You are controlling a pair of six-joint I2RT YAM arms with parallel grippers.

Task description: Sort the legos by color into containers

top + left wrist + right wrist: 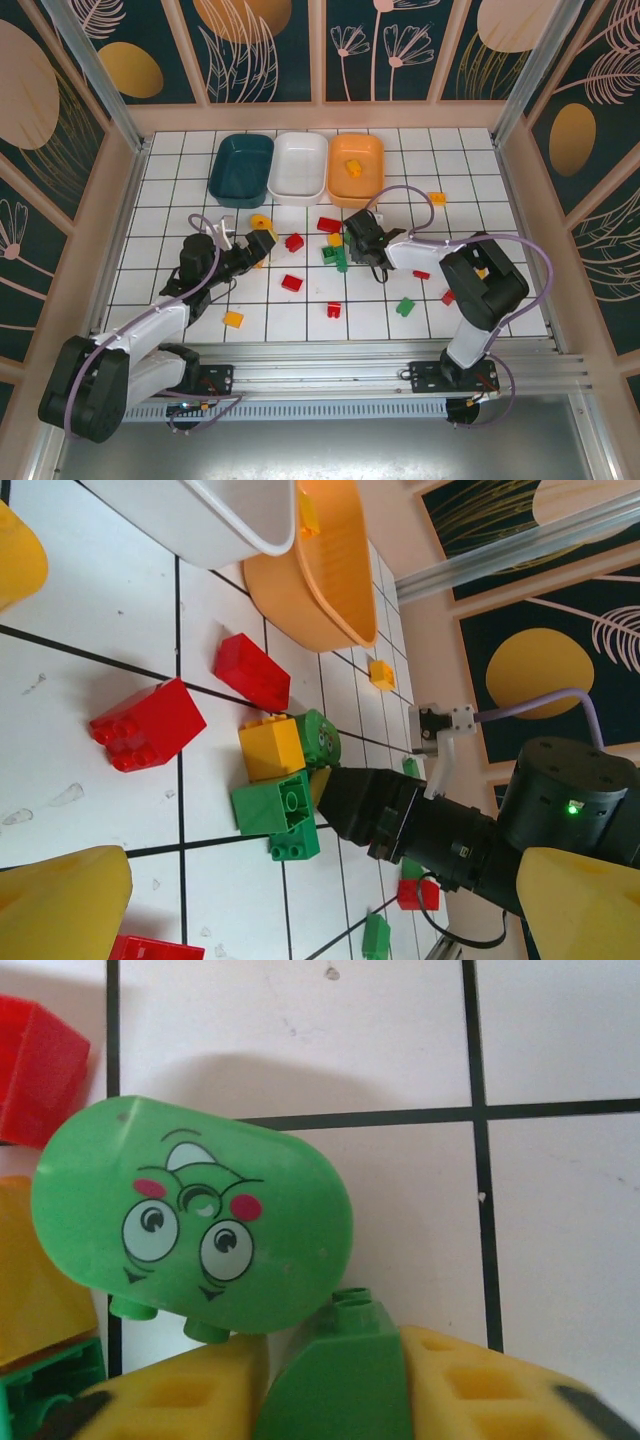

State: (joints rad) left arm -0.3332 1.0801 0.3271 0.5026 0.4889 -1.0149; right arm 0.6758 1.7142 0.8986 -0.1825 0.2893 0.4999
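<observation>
- The right gripper (pixel 335 1405) should, in my judgement, firm its squeeze on the green brick (pixel 340 1355), then lift straight up, clear of the face brick (pixel 190 1215) just beside it.
- Its pads are narrowed, pinching the green brick from both sides at the mid-table cluster.
- The left gripper (pixel 255 245) is spread wide and holds nothing.
- The teal tub (pixel 240 170), white tub (pixel 298 165) and orange tub (pixel 372 150) stand in a row at the far side.

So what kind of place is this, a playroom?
Probably a robot practice booth, not a playroom: a left arm and right arm bolted to a metal rail, a gridded white table walled by leaf-patterned panels, and legos with tubs for sorting.
</observation>
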